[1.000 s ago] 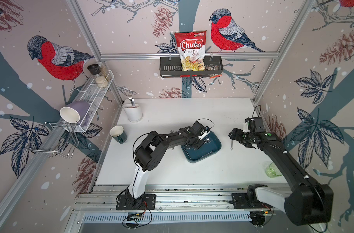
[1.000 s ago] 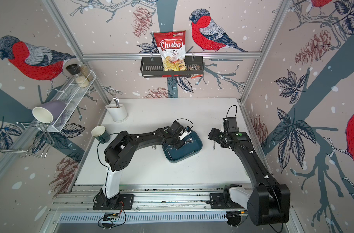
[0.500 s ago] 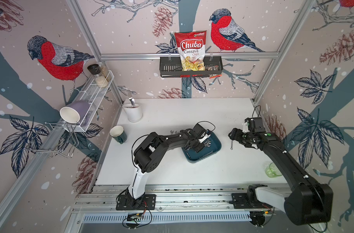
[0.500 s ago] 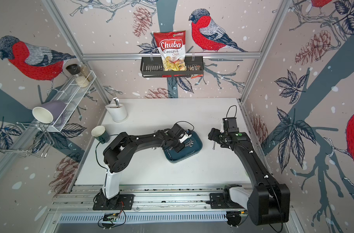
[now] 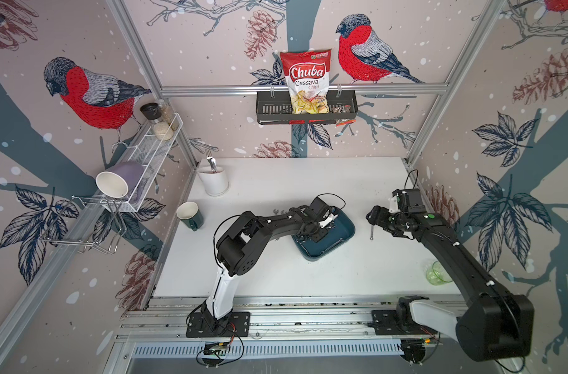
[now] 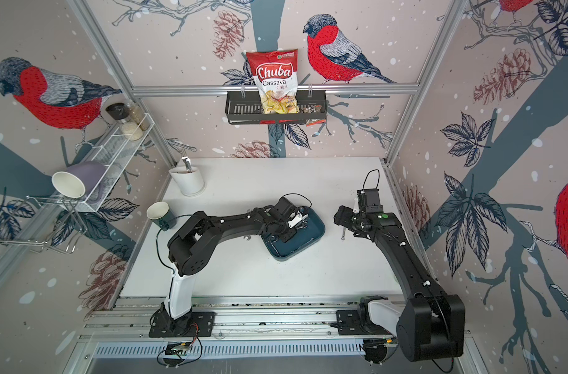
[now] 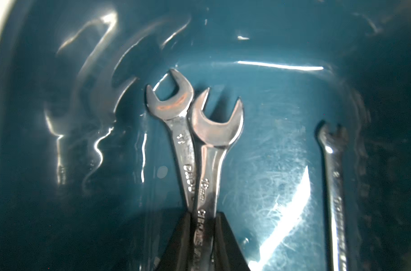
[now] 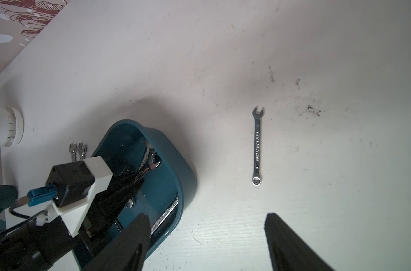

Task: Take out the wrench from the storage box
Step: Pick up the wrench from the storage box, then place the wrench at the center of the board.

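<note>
The left gripper [image 7: 203,213] is reaching down into the storage box [image 5: 336,238], which is sitting near the middle of the white table [image 5: 276,181]. In the left wrist view its two black fingers [image 7: 225,234] are clamping the shaft of the larger wrench [image 7: 210,164], one on each side. This wrench is lying on the teal floor of the box with its open-ended head pointing away from the gripper.

A smaller wrench [image 7: 183,140] is lying against it, the two heads touching, and its shaft is running under one finger. A third wrench [image 7: 334,176] is resting apart from the pair, along a box wall.

The right gripper [image 8: 205,215] is hovering to the right of the box with its jaws spread wide, grasping nothing. A slim wrench [image 8: 257,145] is lying on the table beyond it, well clear of the box. Two small wrenches [image 8: 82,150] are lying side by side on the table just left of the box.
</note>
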